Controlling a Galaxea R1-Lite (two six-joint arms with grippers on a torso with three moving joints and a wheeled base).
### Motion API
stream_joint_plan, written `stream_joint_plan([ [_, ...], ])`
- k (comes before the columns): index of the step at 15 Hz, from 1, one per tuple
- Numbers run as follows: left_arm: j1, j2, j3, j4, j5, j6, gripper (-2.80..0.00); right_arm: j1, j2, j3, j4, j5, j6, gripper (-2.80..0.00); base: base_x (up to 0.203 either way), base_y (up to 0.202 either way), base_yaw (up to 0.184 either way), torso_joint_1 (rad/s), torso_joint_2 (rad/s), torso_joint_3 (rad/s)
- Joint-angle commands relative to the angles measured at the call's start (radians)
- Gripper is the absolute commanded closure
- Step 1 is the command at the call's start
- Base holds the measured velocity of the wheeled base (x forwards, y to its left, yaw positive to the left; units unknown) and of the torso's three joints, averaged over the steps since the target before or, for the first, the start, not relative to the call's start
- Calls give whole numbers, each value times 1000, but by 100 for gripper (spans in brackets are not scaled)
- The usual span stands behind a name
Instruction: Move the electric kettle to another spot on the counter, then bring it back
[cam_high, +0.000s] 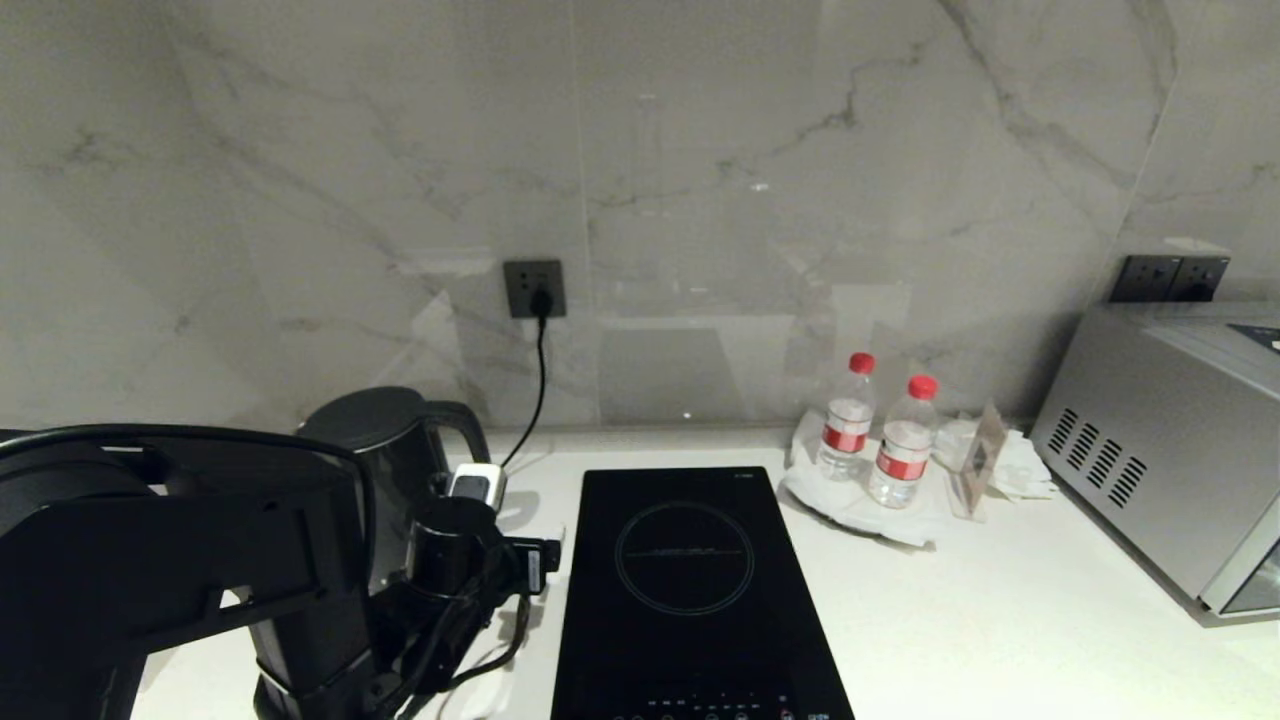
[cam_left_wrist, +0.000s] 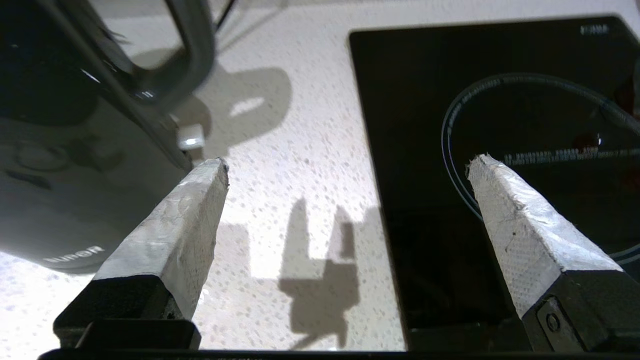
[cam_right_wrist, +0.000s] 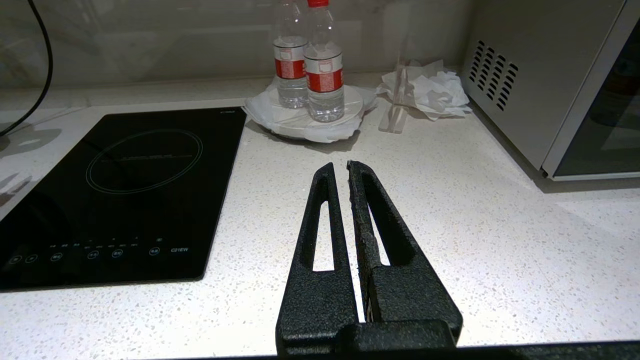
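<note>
Tall glossy black electric kettle (cam_high: 385, 450) upright near back-left of white speckled stone bench (cam_high: 1000, 600), beside black glass hob (cam_high: 690, 590). Left end effector (cam_left_wrist: 348, 164) spread wide, empty, just beside kettle. Right end effector (cam_right_wrist: 339, 170) nearly closed, empty.

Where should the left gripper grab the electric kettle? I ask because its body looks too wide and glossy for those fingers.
Probably the loop handle of the electric kettle. It is a slim bar with a gap behind it, so one finger could pass through. It faces the induction hob, so come from the hob side. The left gripper is open beside it, holding nothing.
</note>
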Motion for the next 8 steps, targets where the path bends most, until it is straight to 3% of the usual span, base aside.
stream_joint_plan([
  [1,-11,26,-1,-9,3,-1,-280,0,0,0,0,0,-1,0,0,0,0,0,0,0],
  [3,-12,30,-11,-7,6,-1,-280,0,0,0,0,0,-1,0,0,0,0,0,0,0],
  [4,-12,45,-21,-7,9,0,0,-1,0,0,0,0,-1,0,0,0,0,0,0,0],
  [8,-31,72,-93,68,15,4,0,0,0,0,0,0,-1,0,0,0,0,0,0,0],
])
